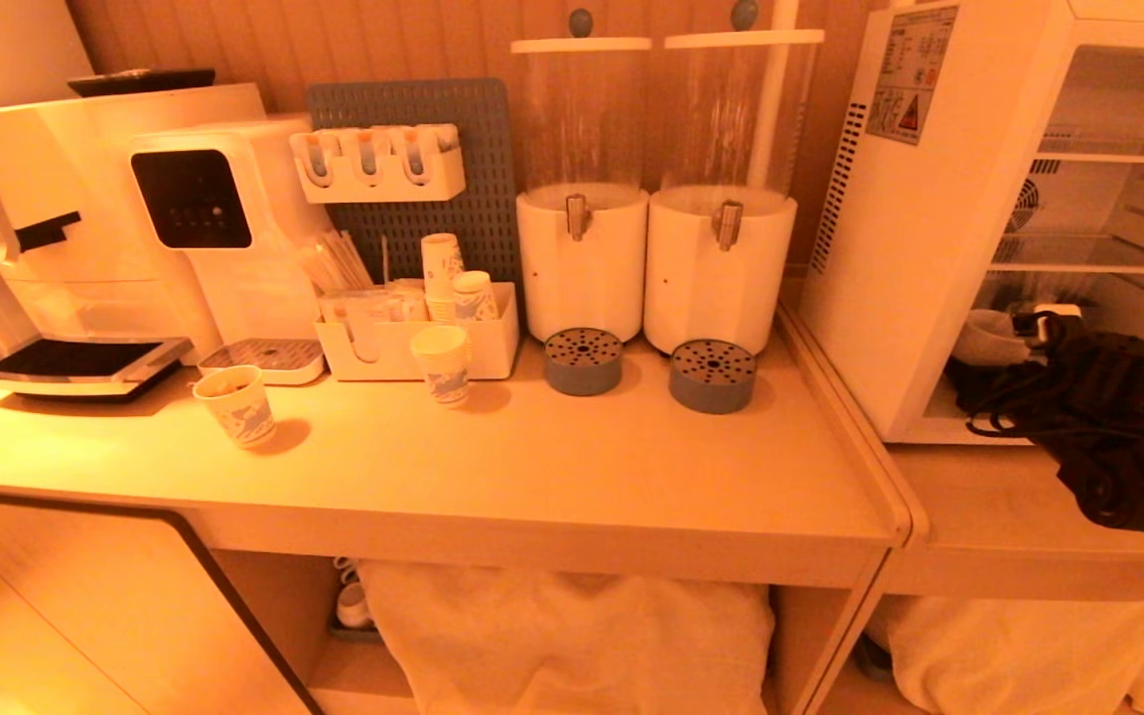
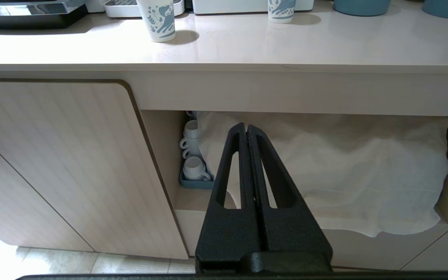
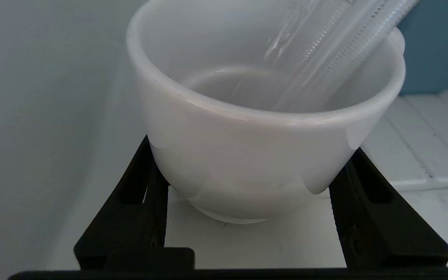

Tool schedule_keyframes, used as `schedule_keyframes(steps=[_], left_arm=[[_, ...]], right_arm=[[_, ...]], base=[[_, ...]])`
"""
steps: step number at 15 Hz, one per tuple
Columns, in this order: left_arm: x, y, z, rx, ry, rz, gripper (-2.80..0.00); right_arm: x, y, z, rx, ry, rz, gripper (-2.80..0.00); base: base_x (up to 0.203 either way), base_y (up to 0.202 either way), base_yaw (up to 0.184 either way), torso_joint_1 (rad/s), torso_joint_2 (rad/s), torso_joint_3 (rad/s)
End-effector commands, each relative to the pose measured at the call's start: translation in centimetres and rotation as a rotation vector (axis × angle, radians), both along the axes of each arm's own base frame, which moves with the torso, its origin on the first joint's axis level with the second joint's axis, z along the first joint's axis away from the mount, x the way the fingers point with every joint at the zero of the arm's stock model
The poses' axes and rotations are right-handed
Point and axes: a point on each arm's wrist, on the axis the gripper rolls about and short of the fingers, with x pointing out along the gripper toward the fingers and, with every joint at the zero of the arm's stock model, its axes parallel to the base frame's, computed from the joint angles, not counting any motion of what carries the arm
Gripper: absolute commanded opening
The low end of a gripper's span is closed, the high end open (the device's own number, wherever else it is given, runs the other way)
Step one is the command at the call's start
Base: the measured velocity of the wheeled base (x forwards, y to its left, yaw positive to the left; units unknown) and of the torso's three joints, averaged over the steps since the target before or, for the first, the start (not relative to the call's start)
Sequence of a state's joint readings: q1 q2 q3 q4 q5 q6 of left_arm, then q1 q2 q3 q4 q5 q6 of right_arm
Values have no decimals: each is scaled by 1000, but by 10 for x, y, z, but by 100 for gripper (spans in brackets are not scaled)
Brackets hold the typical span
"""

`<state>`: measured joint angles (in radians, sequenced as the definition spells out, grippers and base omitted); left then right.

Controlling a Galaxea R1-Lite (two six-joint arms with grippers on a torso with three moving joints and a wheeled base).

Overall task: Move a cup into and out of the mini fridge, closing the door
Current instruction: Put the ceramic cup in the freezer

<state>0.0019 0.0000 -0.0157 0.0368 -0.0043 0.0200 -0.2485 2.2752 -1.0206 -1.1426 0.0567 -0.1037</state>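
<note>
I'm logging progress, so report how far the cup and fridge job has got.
Done: the mini fridge stands open and the cup is inside, still held. In hand: the right gripper straddles the cup, a finger at each side. Left: bring it out and close the door. The left gripper is shut below the counter.

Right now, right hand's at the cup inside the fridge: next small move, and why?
Probably lower it gently, or, if taking it out, draw it straight back. The right hand has a finger on each side of the white cup, low inside the HOMESUN mini fridge. Whether the cup's base rests on the floor is unclear.
</note>
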Motion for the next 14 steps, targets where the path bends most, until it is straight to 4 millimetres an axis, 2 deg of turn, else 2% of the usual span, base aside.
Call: schedule_keyframes(steps=[1,6,8,10,14], left_arm=[[0,0,0,0,2,1,-280],[0,0,0,0,2,1,-280],[0,0,0,0,2,0,-280],[0,0,0,1,2,0,-280],[0,0,0,3,0,0,-280]], right_arm=[[11,-2,-5,-3,-3,-4,-280],[34,-7,-3,1,24,-20,-280],[41,-1,-16,7,54,-7,-280],[46,1,-24,8,65,-2,-280],[47,0,-24,7,72,-16,-280]], base=[[0,0,0,0,0,0],[0,0,0,0,0,0],[0,0,0,0,0,0],[0,0,0,0,0,0],[0,0,0,0,0,0]])
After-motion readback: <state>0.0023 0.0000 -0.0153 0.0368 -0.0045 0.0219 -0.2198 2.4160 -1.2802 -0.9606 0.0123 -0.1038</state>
